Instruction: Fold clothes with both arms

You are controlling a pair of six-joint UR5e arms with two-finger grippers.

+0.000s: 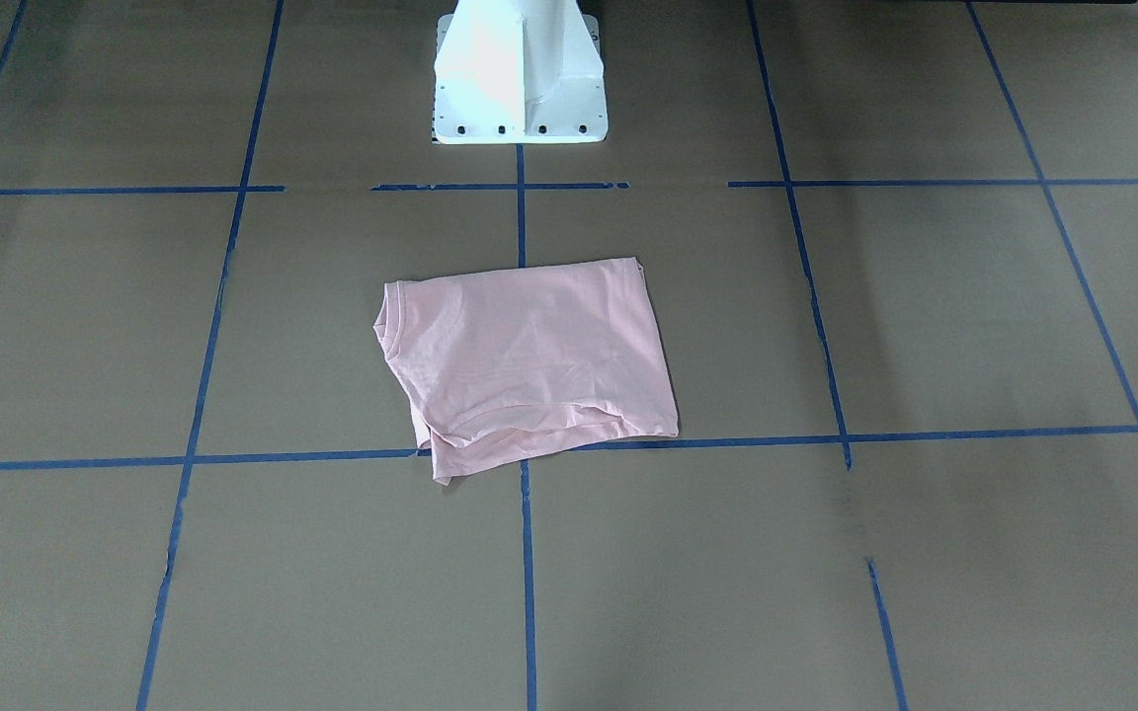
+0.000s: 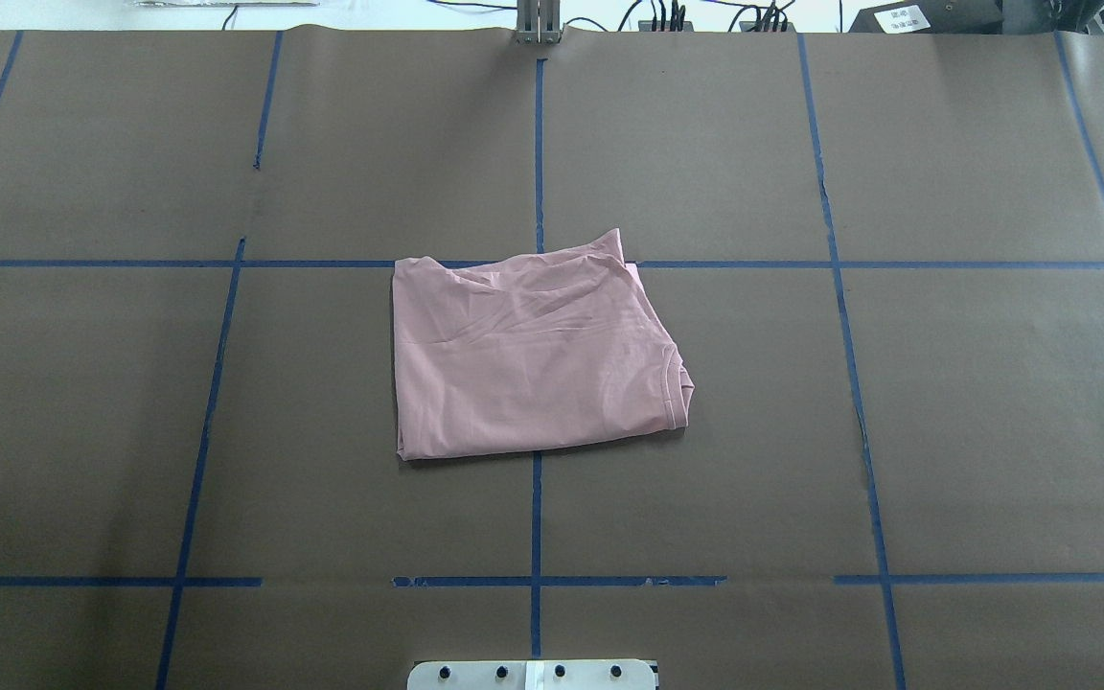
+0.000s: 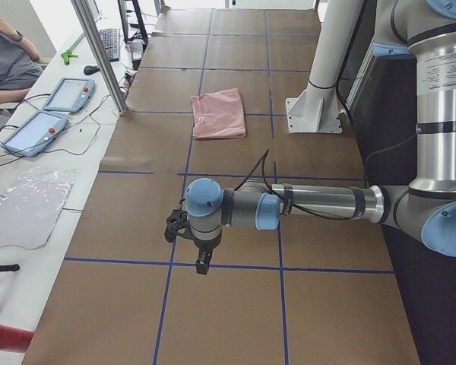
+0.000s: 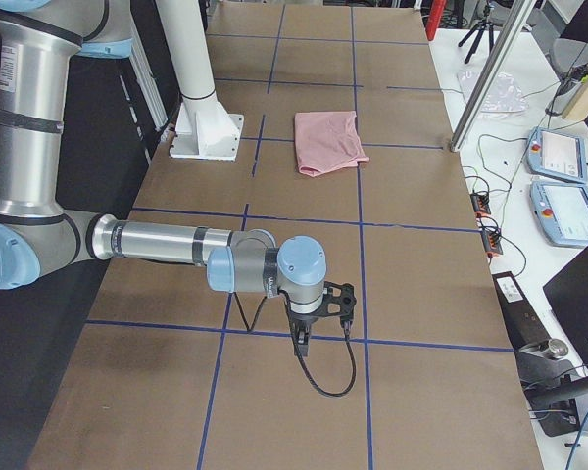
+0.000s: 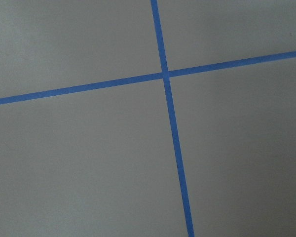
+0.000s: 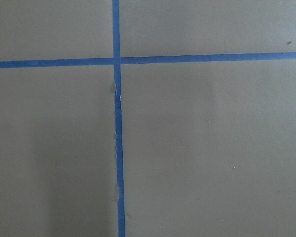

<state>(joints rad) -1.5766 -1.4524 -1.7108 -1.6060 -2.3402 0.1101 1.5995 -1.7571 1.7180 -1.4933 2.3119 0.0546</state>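
Fold looks done: pale pink T-shirt (image 2: 533, 355) lies folded mid brown-paper counter (image 2: 945, 431). Arms out at the ends, probably clearing it. Can't tell left hand (image 3: 201, 265) or right hand (image 4: 299, 345) open/closed.

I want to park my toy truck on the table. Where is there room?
Lots of bare brown paper: the taped squares on both sides of the folded pink T-shirt, and the far row past it. Busy spots: the middle, where the shirt lies near the white pedestal, and the table ends, where the left gripper and right gripper hang.
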